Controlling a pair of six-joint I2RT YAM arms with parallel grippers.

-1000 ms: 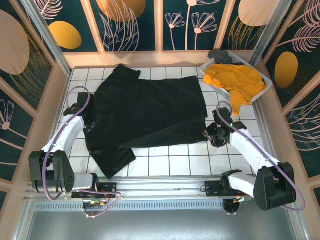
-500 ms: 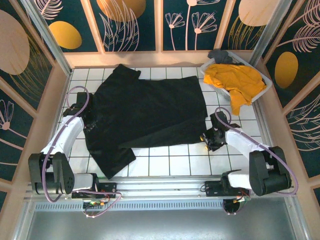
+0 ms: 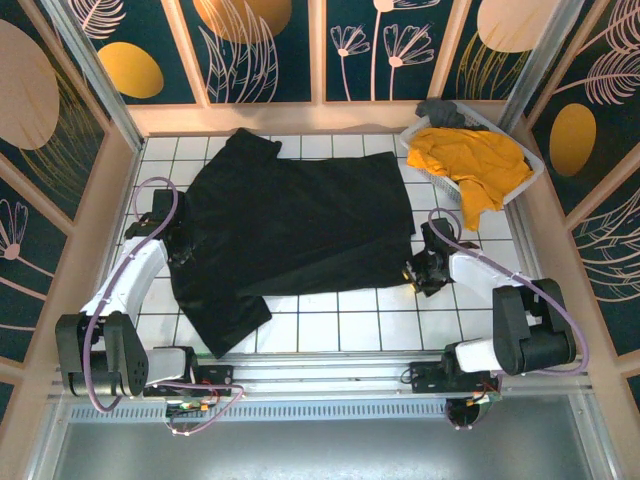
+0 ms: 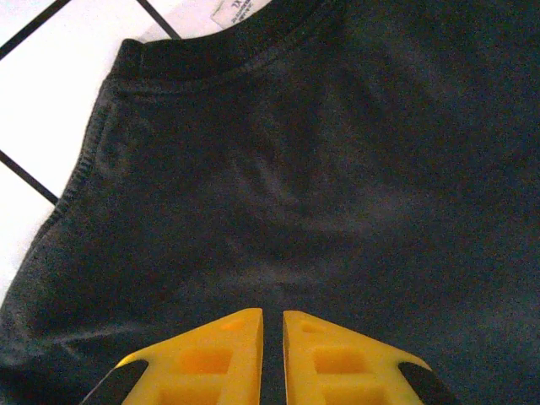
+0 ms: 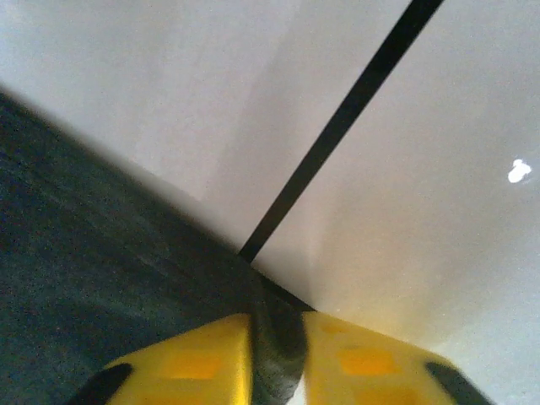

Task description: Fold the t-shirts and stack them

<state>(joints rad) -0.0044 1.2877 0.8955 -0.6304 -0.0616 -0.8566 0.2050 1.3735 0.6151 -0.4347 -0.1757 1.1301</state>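
Cloth from above: the black shirt [image 3: 300,225] lies spread on white tiles [image 3: 380,310], with bare floor along its near edge. The yellow shirt [image 3: 470,160] hangs over the basket [image 3: 533,165].

My left claw [image 3: 172,242] is at the black shirt's left edge and my right claw [image 3: 415,270] is at its near right corner.

At my left wrist, the left claw [image 4: 272,337] is almost closed, hovering over the black shirt [image 4: 337,169] below the collar [image 4: 228,59].

At my right wrist, the right claw [image 5: 277,346] nips a fold of the black shirt [image 5: 84,287] at its edge, beside open tiles [image 5: 422,126].

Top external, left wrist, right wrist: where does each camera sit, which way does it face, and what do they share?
Top external: above and behind the arm bases, looking down on the tiled table; both arms, black t-shirt, yellow t-shirt in the basket.
Left wrist: on the left arm, looking past the left end effector, empty above the cloth, at the shirt's collar.
Right wrist: on the right arm, looking at the shirt's edge and white tiles; right end effector pinches cloth.
Shared: all three show the black t-shirt.
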